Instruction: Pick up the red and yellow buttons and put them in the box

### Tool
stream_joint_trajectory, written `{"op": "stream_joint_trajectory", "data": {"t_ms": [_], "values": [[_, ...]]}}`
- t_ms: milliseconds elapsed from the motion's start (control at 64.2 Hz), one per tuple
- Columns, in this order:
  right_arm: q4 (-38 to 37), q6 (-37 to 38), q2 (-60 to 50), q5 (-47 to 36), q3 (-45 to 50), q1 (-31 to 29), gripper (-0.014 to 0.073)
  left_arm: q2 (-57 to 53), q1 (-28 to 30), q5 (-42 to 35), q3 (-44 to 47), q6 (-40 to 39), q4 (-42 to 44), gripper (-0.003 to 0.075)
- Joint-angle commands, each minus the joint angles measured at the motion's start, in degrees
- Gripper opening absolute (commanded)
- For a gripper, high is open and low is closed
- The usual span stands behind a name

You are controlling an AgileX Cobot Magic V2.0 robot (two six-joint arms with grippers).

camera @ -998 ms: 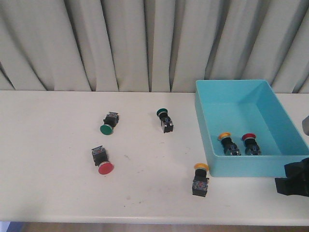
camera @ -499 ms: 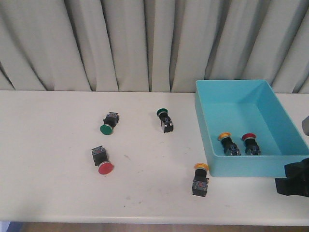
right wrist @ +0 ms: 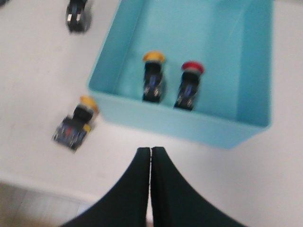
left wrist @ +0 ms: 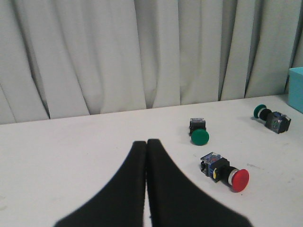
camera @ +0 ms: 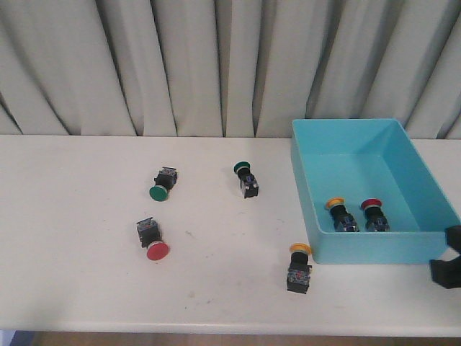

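Both claws clenched empty, right claw [right wrist: 150, 156] near the box [camera: 315, 216], which holds two buttons; the yellow button [camera: 299, 268] lying just left of its near corner likely needs a centred, open-jawed descent.

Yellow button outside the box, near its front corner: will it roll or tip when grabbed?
The yellow button lies on its side, its blocky black body flat on the table, so rolling seems unlikely. The round cap overhangs, so a cap-end push would probably pivot it. Likely rigid and light.
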Motion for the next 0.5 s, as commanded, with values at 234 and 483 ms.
{"op": "stream_joint_trajectory", "data": {"t_ms": [234,483], "values": [[-2.6,-2.9,-30.1,-25.3,16.2,-2.5,-0.0006,-0.8,0.2,-4.7,2.7,-0.5,-0.1,-0.0007],[-2.3,0.6,-37.8,-27.5,24.5,-2.5,-0.0006,-0.8,0.2,-4.7,2.7,-0.5,-0.1,-0.0007]]}}
